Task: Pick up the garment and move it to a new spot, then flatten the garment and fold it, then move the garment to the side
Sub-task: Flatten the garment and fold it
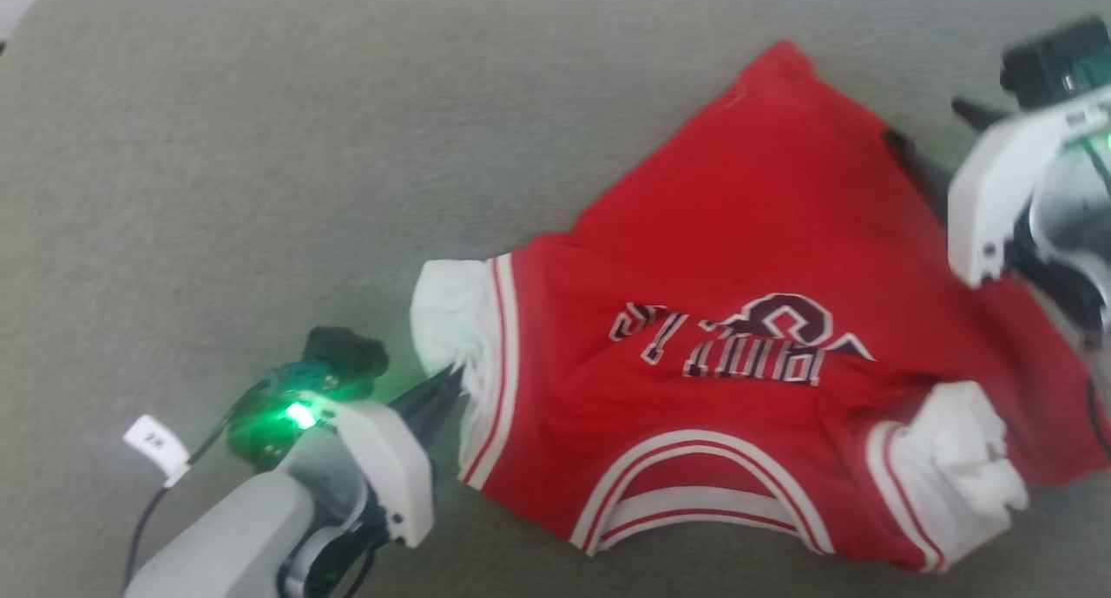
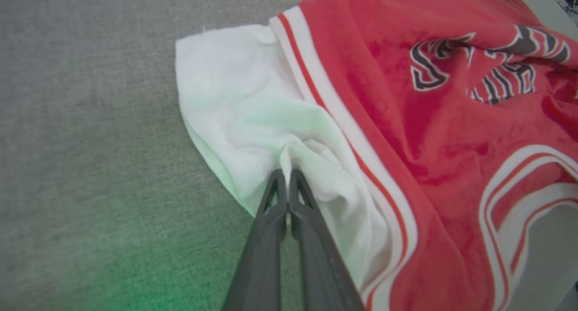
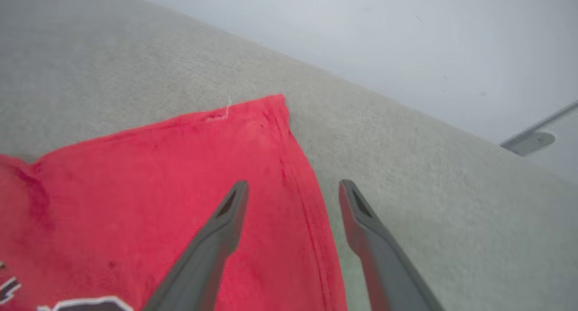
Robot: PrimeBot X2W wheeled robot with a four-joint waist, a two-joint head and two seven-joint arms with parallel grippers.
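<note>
The red garment [image 1: 746,259] lies rumpled, front up, on the grey surface [image 1: 260,147], white sleeve ends [image 1: 447,312] bunched.

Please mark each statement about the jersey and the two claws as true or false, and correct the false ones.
1. The left claw is shut on a white sleeve end of the garment. True.
2. The right claw is shut on the red edge. False: its jaws stand open and hold nothing, with one finger over the red cloth and the other over the grey fabric surface.
3. The garment is neatly folded. False: it lies spread out and wrinkled, with its lettering facing up.
4. The garment lies on the grey fabric surface. True.
</note>
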